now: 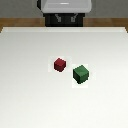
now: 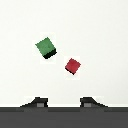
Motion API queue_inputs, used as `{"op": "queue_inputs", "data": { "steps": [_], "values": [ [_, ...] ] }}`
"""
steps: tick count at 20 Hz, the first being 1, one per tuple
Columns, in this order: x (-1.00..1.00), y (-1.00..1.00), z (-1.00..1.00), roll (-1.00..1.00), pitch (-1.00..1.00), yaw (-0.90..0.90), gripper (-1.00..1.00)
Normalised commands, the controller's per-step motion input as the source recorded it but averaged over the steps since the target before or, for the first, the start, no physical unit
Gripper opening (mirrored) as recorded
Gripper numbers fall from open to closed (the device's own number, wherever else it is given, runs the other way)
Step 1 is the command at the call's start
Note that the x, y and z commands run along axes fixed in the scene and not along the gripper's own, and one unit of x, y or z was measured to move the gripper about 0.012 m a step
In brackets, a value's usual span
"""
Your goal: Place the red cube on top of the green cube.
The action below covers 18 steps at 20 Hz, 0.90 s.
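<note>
Table (image 1: 30, 95) first: a white top filling most of the exterior view. Its far edge runs across the upper part of that frame, with a brown strip of floor (image 1: 15, 22) showing beyond it at the upper left and upper right. The near and side edges are out of frame, so I can't place them.

My hand (image 1: 65, 10) sits at top centre of the exterior view, grey over a dark block, just past the far edge.

My gripper (image 2: 65, 102) – only the two dark fingertips (image 2: 36, 102) show in the wrist view, standing well apart with a wide gap of bare table between them. So the hand is open and holding nothing. Both cubes lie clear of the tips, not touching them.

Green cube (image 1: 81, 74) – the larger of the two, just right of centre in the exterior view, resting on the table and turned corner-on to the camera. Wrist view also shows it (image 2: 45, 47).

Red cube (image 1: 60, 64) – smaller, on the table just left of and slightly above the green one in the exterior view, near it but with a clear sliver of white between them, no contact. In the wrist view (image 2: 73, 65) it likewise sits apart from the green cube.

Open white surface lies all round the pair – wide toward the lower half and both sides of the exterior view.
</note>
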Motion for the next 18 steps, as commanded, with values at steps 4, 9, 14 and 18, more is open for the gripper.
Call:
{"op": "queue_inputs", "data": {
  "steps": [4,9,14,18],
  "values": [
    [0.00,0.00,0.00,0.00,0.00,0.00,1.00],
    [0.40,0.00,0.00,0.00,0.00,0.00,1.00],
    [0.20,0.00,0.00,0.00,0.00,0.00,1.00],
    [0.50,0.00,0.00,0.00,0.00,-0.04,1.00]
  ]
}}
